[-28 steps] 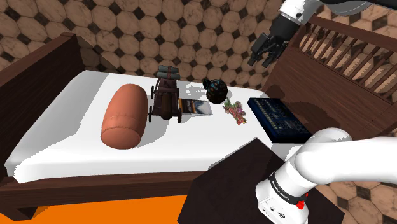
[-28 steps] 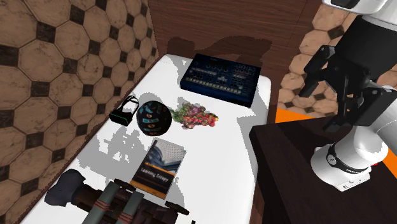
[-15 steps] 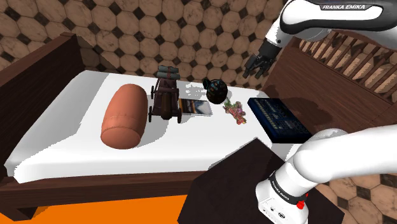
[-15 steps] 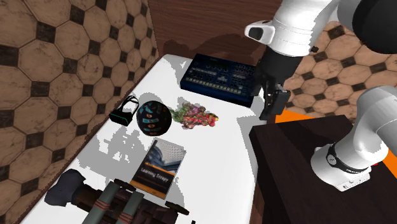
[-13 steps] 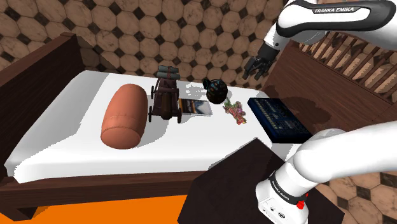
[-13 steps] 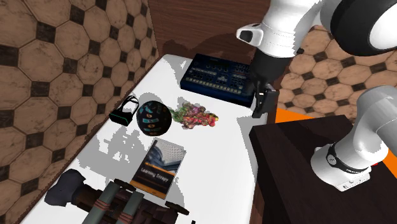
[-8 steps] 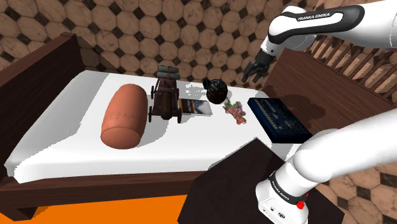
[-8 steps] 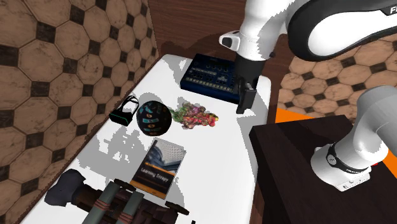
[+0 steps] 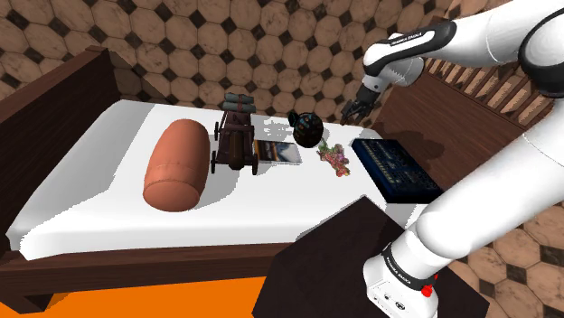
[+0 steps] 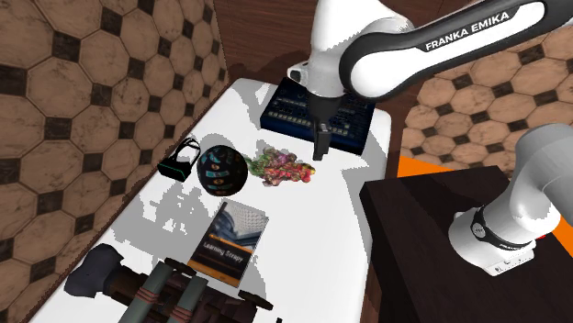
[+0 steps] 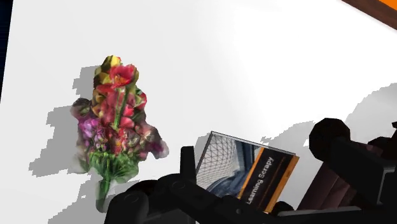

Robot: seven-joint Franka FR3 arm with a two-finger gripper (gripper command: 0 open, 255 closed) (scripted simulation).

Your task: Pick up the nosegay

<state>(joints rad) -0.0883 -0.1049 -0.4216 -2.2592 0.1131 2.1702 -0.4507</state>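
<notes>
One claw (image 10: 321,147) | now nearer nosegay (image 10: 285,168) than before | grip state: cannot tell

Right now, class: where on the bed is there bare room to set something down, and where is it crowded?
Bare: the wide strip of bed between the bolster and its near edge in the shoulder view, and the patch between nosegay and stand. Crowded: the row from cart through book, ball and nosegay to keyboard.

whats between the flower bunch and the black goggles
In the second exterior view, a black ball with coloured marks sits between the small red-and-pink flower bunch and the black goggles.
</notes>
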